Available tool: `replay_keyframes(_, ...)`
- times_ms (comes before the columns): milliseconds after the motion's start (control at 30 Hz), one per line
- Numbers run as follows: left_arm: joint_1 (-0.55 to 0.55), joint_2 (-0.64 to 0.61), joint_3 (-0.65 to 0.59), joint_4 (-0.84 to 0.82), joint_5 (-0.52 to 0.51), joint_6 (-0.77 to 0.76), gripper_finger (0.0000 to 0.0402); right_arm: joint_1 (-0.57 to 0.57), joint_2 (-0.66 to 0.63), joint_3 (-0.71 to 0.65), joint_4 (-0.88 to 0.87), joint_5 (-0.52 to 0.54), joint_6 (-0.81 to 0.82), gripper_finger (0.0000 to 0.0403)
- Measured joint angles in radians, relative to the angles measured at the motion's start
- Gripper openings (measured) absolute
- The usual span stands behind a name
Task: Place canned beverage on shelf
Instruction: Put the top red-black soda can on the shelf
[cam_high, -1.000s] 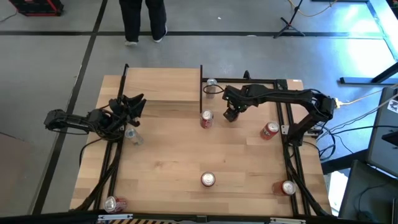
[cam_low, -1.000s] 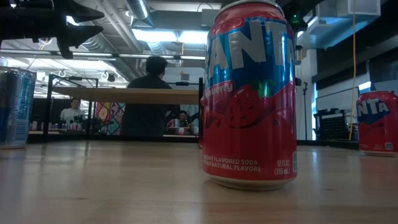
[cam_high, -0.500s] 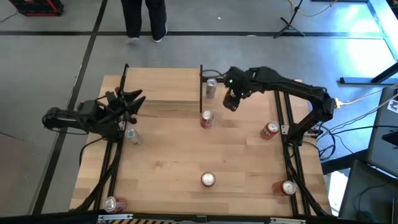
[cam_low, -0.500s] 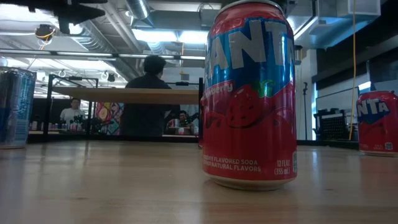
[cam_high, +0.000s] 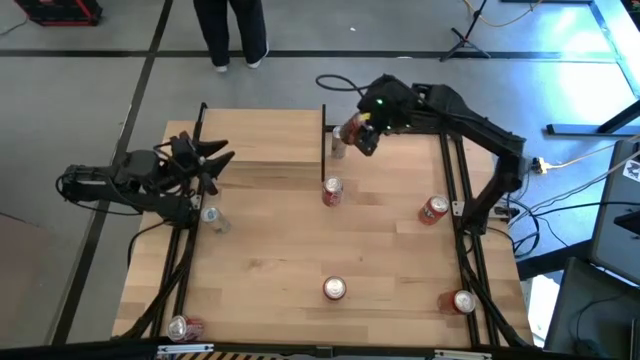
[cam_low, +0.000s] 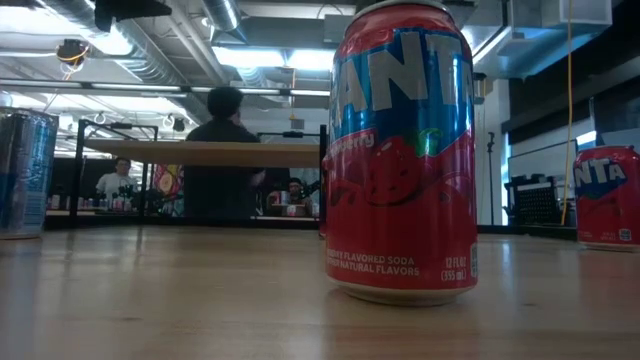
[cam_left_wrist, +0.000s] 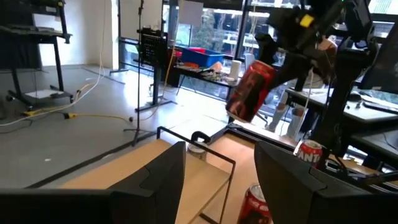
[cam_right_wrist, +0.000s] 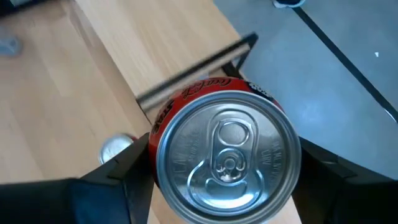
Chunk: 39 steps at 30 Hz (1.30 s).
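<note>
A: Where, the can (cam_right_wrist: 225, 155)?

B: Up in the air, just off the shelf's (cam_high: 260, 135) right upright, clear of the bench (cam_high: 280, 260). Clamped in the right hand (cam_high: 360, 137), one finger on each side of the can's wall, lid facing the wrist camera.

A: Why so high?

B: Most likely to clear the shelf's black rail before going across to the board. Looks like the carrying step, with the setting down not yet done.

A: Why gripped by the sides?

B: Leaves the base free to meet the board flat. Seen from the left wrist, tilts a little, top leaning away from the shelf, so probably needs levelling before release.

A: And the right arm's pose?

B: Stretched long from its base well to the right of the shelf, elbow raised, wrist bent down toward the shelf's right edge.

A: Anything in the way?

B: A second can (cam_right_wrist: 115, 148) standing below, just beside the shelf's right upright. Another red can (cam_high: 332, 190) in front of the shelf's right corner. Worth minding both on the way over.

A: The left hand (cam_high: 212, 160)?

B: Waits at the shelf's left edge, fingers spread apart, holding nothing, pointing across the board toward the carried can. Seems kept back to leave the board free.
</note>
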Motion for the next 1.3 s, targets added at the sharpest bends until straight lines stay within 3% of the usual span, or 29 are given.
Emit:
replay_keyframes(133,0.000,0.000,0.000,-0.001,0.001,-0.005,0.0185,0.000,0.103,0.143,-0.026,-0.002,0.022,0.0267)
replay_keyframes(300,0.000,0.000,0.000,-0.002,0.002,-0.004,0.0185,0.000,0.233,0.266,-0.016,-0.086,0.063,0.0267)
replay_keyframes(400,0.000,0.000,0.000,-0.003,0.002,-0.004,0.0186,0.000,0.254,0.246,0.042,-0.130,0.091,0.0267)
replay_keyframes(1067,0.000,0.060,-0.001,-0.004,-0.029,0.057,0.0186,-0.042,0.361,0.243,0.215,-0.103,0.095,0.0267)
replay_keyframes(1300,0.033,0.156,0.013,0.025,-0.021,0.050,0.0230,-0.045,0.364,0.243,0.203,-0.117,0.069,0.0267)
